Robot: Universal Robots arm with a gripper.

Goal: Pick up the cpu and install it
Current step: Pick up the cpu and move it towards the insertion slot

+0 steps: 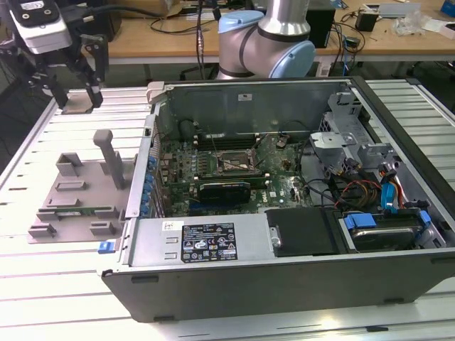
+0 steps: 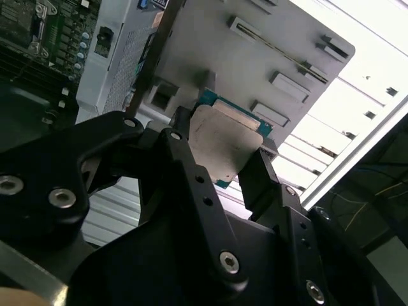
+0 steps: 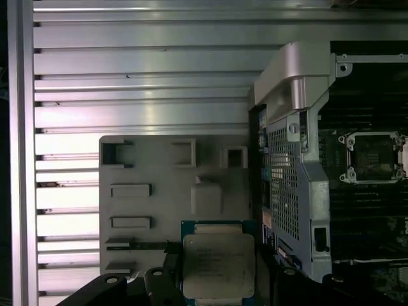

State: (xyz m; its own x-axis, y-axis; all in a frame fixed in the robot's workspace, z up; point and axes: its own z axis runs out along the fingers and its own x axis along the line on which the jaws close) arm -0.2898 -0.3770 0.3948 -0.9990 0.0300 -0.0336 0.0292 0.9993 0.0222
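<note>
Gripper (image 2: 223, 145) jaws appear clamped on opposite edges of the cpu (image 3: 218, 266), above the grey tray (image 3: 159, 210). Judged light, stiff, thin and fragile underneath; grip the edges only.

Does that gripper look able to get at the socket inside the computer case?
Probably yes. The case lies open on top, and nothing covers the socket. The gripper, holding the cpu, hangs outside the case, by the grey tray.
</note>
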